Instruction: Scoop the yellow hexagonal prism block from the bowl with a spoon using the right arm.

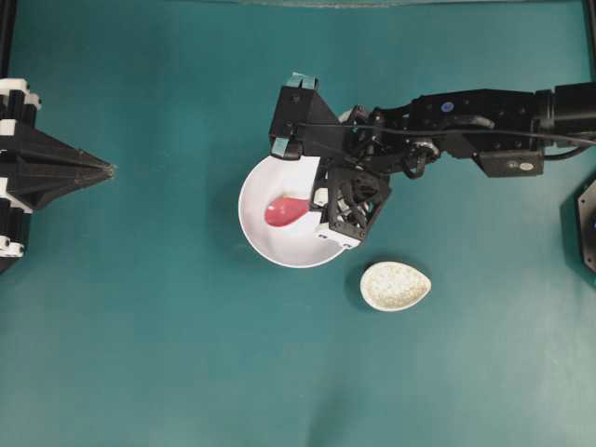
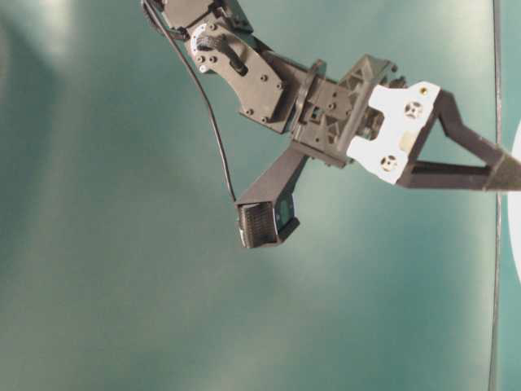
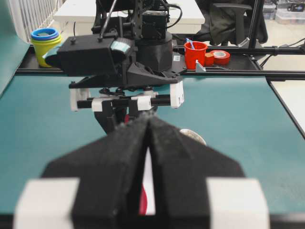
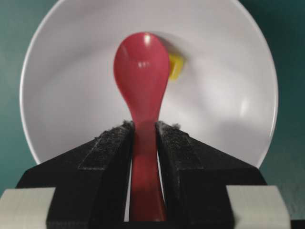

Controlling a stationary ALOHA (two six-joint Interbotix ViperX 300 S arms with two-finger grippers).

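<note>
1. Black foam lines the two fingers [image 4: 114, 148] of the right gripper [image 4: 143, 131], and they pinch the handle of the spoon [image 4: 141, 76] between them; the soft, slightly fuzzy padding looks chosen to keep the slick handle from slipping.
2. The spoon is glossy pinkish-red, with a smooth oval head and a short straight handle. It is gripped by the handle so the head reaches out into the bowl [image 4: 71, 95], free to work.
3. Just past the head's edge, touching or nearly so, a sliver of the yellow hexagonal prism block [image 4: 175, 67] peeks out. It is still in the bowl beside the spoon, most of it hidden, so its facets cannot be read.
4. The bowl is plain white, round and smooth, its curved wall likely to steer the block toward the spoon.
5. Farther off on the teal table [image 1: 140, 354] lies a small speckled beige dish [image 1: 395, 285], apart from the bowl.
6. Farthest, the left gripper [image 1: 110, 169] rests well clear at the side, its pointed fingers pressed together and empty.
</note>
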